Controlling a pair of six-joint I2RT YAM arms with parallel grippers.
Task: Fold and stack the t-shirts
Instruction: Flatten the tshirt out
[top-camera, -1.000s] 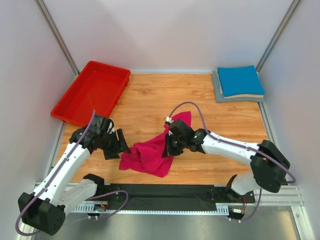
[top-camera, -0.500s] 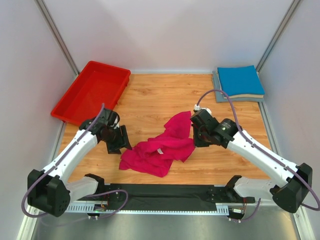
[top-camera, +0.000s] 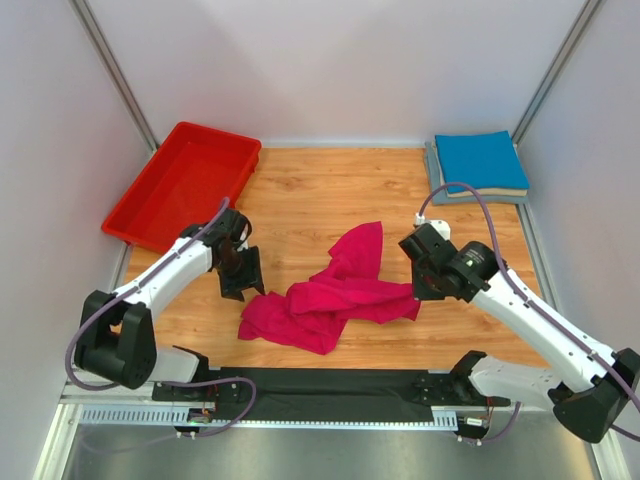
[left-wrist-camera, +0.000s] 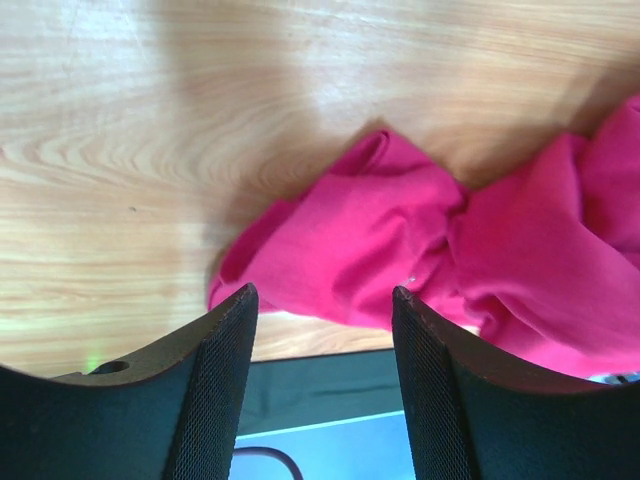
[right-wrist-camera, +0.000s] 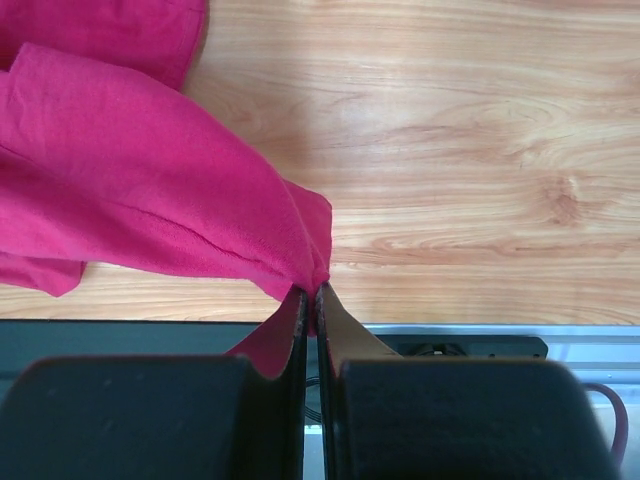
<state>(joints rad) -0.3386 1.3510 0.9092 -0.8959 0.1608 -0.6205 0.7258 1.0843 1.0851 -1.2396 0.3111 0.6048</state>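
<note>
Pink t-shirt (top-camera: 330, 297) lies crumpled near the red bin (top-camera: 222, 133), to its right; the folded stack (top-camera: 480, 160) sits much farther right of the bin. Your right gripper (right-wrist-camera: 310, 295) pinches 1 shirt corner between pressed-together fingers. Your left gripper (left-wrist-camera: 325, 296) hangs spread and empty over the bin-side lump. Pull low and steady, and pin that bin-side edge first. In 1 second, the right gripper has dragged its corner away from the bin.
</note>
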